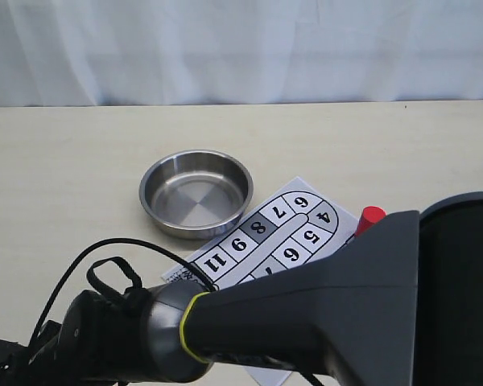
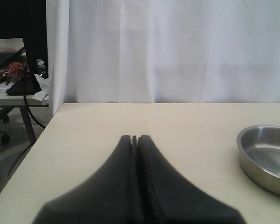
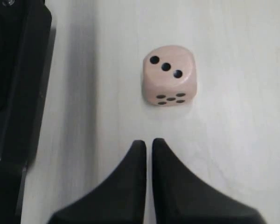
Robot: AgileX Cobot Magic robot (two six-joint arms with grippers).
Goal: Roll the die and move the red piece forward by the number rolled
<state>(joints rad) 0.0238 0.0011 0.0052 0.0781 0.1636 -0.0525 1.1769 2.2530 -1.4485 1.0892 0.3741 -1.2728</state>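
Right now the right gripper (image 3: 146, 142) is pressed almost shut. Only a thin crack shows between its tips, and nothing is in it. The die (image 3: 169, 77) sits on the table (image 3: 233, 154) just past those tips. It does not touch them, and it is a little off to one side of the crack. Three dots face up. The die is a cube, so it has no long side, and its flat sides look nearly square to the jaws.

I think the next job is to pick the die up. The jaws must open wider than the die, then go forward and a bit sideways to get around it. The right gripper is the near one for this. The left gripper (image 2: 134, 139) is squeezed tight shut and holds nothing, and no die shows in its view.

The table is pale, flat and smooth, so the die could skid if a tip bumps it.

A big dark arm (image 1: 322, 322) fills the front of the exterior view and hides the die, so I cannot tell where the die lies from the bowl (image 1: 195, 197). The bowl has nothing in it. The board (image 1: 306, 233) lies right beside the bowl, to its right. The red piece (image 1: 370, 217) stands farther right of the bowl, at the board's far edge, with its foot hidden. Behind the bowl is more table, then a white curtain (image 1: 225, 48).
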